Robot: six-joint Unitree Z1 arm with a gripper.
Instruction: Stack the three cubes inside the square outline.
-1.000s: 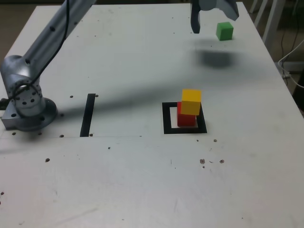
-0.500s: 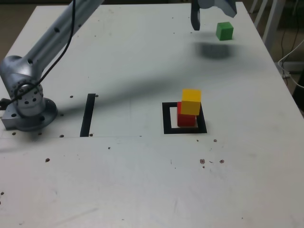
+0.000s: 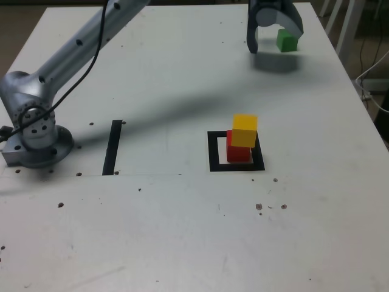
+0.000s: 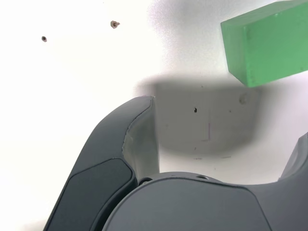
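Over the white table (image 3: 182,231), the gripper (image 3: 275,33) hangs jaws wide, empty, just beside the green cube (image 3: 287,41).

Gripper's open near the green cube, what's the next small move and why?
Probably ease the open gripper forward and down until its jaws straddle the small green cube. In the wrist view the cube lies ahead of the fingertips, not between them; the yellow cube already sits on the red cube.

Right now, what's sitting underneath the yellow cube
The yellow cube rests on the red cube, which stands inside the square outline. The yellow one sits slightly off-centre, covering the red cube's top face, and the outline's white centre beneath the stack is mostly hidden.
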